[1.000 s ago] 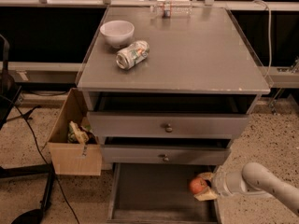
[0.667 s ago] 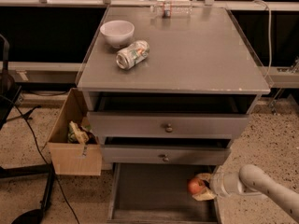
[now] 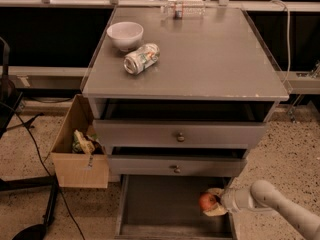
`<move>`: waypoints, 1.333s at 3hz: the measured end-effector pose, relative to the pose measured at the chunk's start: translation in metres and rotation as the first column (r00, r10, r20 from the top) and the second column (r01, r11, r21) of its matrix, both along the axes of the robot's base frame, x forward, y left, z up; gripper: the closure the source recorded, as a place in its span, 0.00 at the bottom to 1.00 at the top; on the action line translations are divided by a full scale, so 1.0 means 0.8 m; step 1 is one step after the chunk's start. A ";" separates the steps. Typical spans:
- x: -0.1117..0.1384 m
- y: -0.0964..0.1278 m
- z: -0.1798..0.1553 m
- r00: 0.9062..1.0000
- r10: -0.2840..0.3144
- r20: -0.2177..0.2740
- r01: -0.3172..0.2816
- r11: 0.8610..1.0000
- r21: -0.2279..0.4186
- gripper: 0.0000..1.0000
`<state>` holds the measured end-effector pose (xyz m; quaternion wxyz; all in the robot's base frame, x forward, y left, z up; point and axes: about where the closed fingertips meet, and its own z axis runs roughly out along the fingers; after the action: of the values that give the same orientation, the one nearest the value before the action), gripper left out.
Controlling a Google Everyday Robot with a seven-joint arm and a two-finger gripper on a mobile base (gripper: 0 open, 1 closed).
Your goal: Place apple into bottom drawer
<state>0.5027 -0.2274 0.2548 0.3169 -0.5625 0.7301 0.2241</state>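
Note:
The bottom drawer (image 3: 150, 204) is pulled out below the two knobbed drawer fronts, showing its dark flat floor. My gripper (image 3: 212, 202) reaches in from the right, over the drawer's right side, and is shut on the red-orange apple (image 3: 207, 201). The apple sits low over the drawer floor near its right wall; I cannot tell if it touches the floor. My pale arm (image 3: 280, 209) runs off to the lower right.
On the cabinet top (image 3: 210, 59) stand a white bowl (image 3: 125, 35) and a crushed can (image 3: 141, 58). A brown cardboard box (image 3: 80, 149) with trash stands left of the cabinet. A dark stand base and cable (image 3: 30, 229) lie on the floor at left.
My gripper with the apple has shifted slightly left and a little lower inside the bottom drawer. Nothing else has moved.

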 end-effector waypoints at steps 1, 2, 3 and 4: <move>0.006 0.006 -0.022 1.000 0.024 0.004 -0.024 1.000 0.002 1.00; 0.016 0.015 -0.052 0.999 0.053 0.008 -0.053 0.999 0.003 1.00; 0.026 0.023 -0.083 0.997 0.077 0.013 -0.077 0.997 -0.008 1.00; 0.031 0.029 -0.104 0.996 0.092 0.021 -0.092 0.995 -0.026 1.00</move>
<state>0.5278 -0.2040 0.1720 0.3074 -0.6019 0.7025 0.2231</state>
